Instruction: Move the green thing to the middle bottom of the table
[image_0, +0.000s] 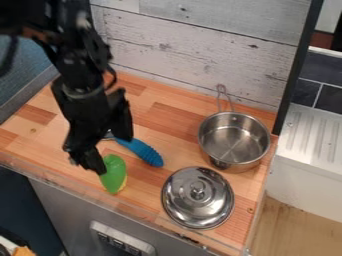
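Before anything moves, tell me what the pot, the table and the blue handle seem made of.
Pot: polished metal, likely stainless steel, from its silvery reflections. Table: wood or wood-look laminate, smooth, with planks in varied tones. Blue handle: matte plastic or rubber, judging by its molded ridges.

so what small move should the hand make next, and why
Probably ease the open black hand slightly down around the upper end of the smooth green thing with a yellow underside. That end lies right by the hand's opening, and the thing rests near the front edge of the wooden table, left of the middle.
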